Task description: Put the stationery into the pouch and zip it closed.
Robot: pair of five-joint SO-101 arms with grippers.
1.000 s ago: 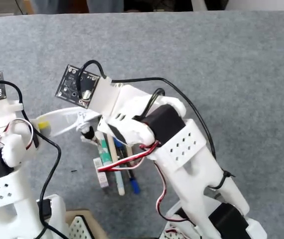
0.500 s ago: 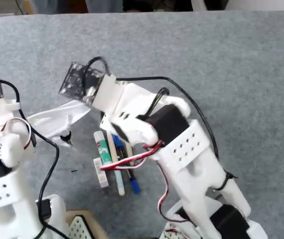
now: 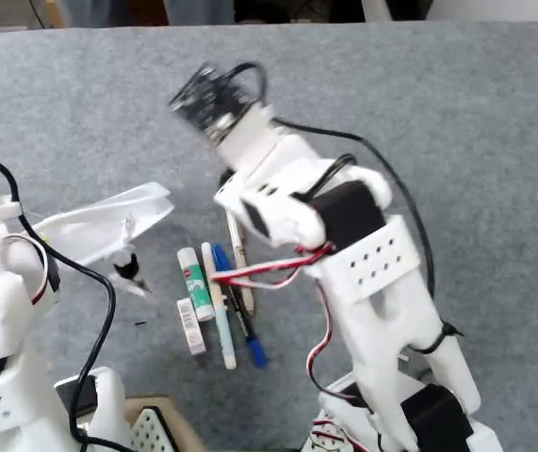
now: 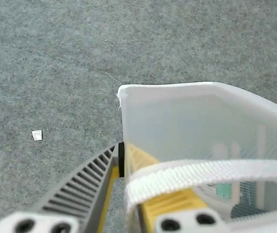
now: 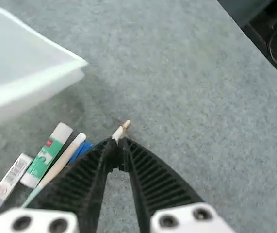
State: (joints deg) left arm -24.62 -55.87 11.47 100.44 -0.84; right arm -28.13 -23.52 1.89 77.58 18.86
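Observation:
My left gripper (image 4: 121, 162) is shut on one end of the translucent pouch (image 3: 108, 224), holding it lifted and slanted over the grey table; the pouch (image 4: 191, 121) stands in front of that wrist camera. On the table beside it lie a glue stick (image 3: 191, 273), a small eraser (image 3: 190, 325), a white pen (image 3: 218, 315), a blue pen (image 3: 245, 334) and a pencil (image 3: 241, 259). My right gripper (image 5: 116, 143) hovers shut above the far end of this row. The pencil's tip (image 5: 123, 127) pokes out just past its fingertips. The glue stick (image 5: 48, 153) and pouch (image 5: 17, 77) lie off to one side.
A small black part (image 3: 127, 266) hangs under the pouch's lower edge. A cardboard box (image 3: 155, 424) sits at the near table edge between the arm bases. A white scrap (image 4: 37, 135) lies on the felt. Open grey table stretches behind and to the right.
My right arm has lifted and swung away from the pouch toward the back right, uncovering the stationery row. The pouch's free end has dropped slightly and shifted left.

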